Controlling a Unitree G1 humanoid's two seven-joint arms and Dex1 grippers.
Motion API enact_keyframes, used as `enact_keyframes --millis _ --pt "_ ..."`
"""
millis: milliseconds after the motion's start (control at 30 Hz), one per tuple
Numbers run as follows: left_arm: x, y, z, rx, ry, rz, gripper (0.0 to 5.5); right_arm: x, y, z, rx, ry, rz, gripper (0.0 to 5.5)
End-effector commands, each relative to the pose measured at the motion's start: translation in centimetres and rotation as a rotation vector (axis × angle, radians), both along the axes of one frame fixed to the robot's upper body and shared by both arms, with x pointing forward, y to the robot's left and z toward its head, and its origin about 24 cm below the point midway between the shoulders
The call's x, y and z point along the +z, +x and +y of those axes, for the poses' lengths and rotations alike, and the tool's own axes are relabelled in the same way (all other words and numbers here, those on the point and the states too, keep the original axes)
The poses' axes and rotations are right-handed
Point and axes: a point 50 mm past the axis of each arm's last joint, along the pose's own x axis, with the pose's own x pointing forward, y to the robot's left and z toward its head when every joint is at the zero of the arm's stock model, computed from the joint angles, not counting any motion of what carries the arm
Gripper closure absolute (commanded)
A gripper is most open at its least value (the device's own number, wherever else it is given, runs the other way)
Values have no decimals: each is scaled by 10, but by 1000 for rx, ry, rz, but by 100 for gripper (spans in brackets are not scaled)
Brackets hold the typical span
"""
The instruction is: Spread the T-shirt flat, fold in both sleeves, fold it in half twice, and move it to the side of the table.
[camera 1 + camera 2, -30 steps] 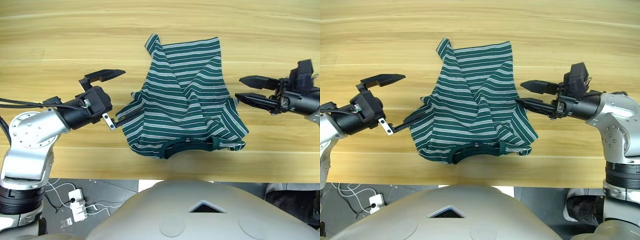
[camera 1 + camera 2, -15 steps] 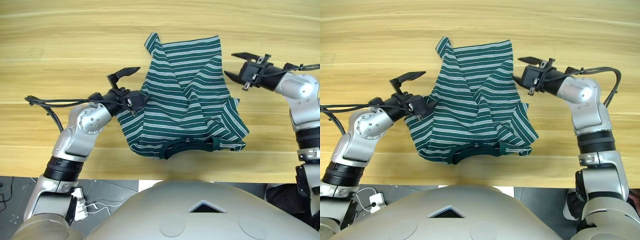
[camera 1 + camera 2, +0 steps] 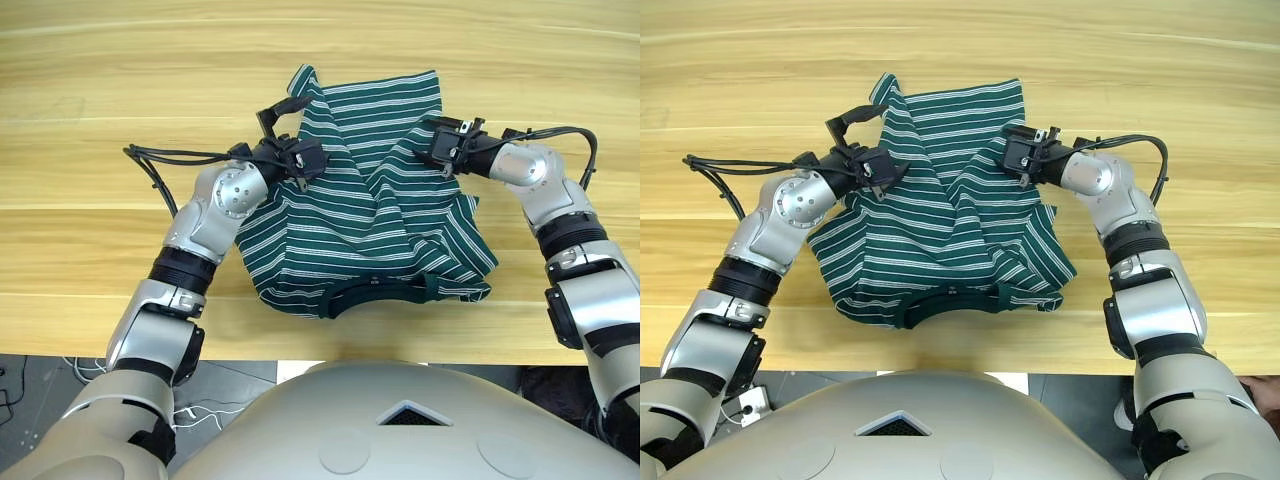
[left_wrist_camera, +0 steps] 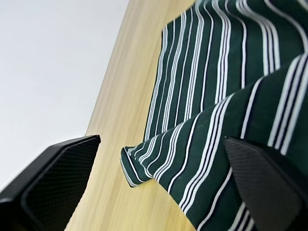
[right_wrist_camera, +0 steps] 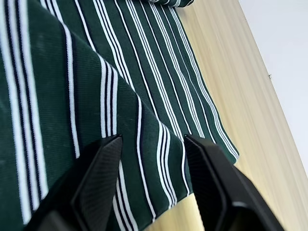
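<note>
Left tool (image 4: 159,163) and right tool (image 5: 154,163), both apart, straddle the crumpled green striped T-shirt (image 3: 370,220); best to clamp single layers, then draw outward.

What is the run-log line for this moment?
shirt: green white-striped T-shirt crumpled on light wooden table | left gripper: open, at shirt's left edge | right gripper: open, over shirt's right side

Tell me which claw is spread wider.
The left claw: its fingers stand far apart at the edge of the T-shirt, while those of the right claw sit closer together over a fold.
</note>
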Motion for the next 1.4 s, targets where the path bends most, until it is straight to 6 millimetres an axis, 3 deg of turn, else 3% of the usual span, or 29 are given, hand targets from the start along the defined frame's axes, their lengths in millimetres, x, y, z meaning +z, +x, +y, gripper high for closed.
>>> enact_keyframes --millis 33,200,367,500,767,1067,1167,1267,1333,1400 --pt "-9 -3 0 -15 35 12 74 -17 -10 -13 -11 -51 66 311" --pt "-23 -21 25 17 81 52 74 -13 -14 -29 -50 -18 46 311" --pt "-23 -34 63 105 107 61 74 -2 -15 -53 -127 13 4 311" --pt "-19 -44 74 123 117 49 74 5 -15 -61 -153 32 -23 311" --pt "-22 -51 71 135 92 55 74 -1 -23 -60 -166 65 -20 311" --pt "-16 -38 56 242 -67 -53 74 19 -28 -46 -170 370 -92 311" --pt "10 -40 61 318 -243 -81 74 31 -39 -45 -212 627 -13 311" --pt "43 -62 76 395 -409 -137 74 41 -64 -53 -252 833 113 311" --pt "58 -75 87 458 -446 -173 74 47 -80 -56 -260 885 164 311" --pt "65 -90 89 476 -466 -159 74 47 -98 -54 -231 799 193 311"
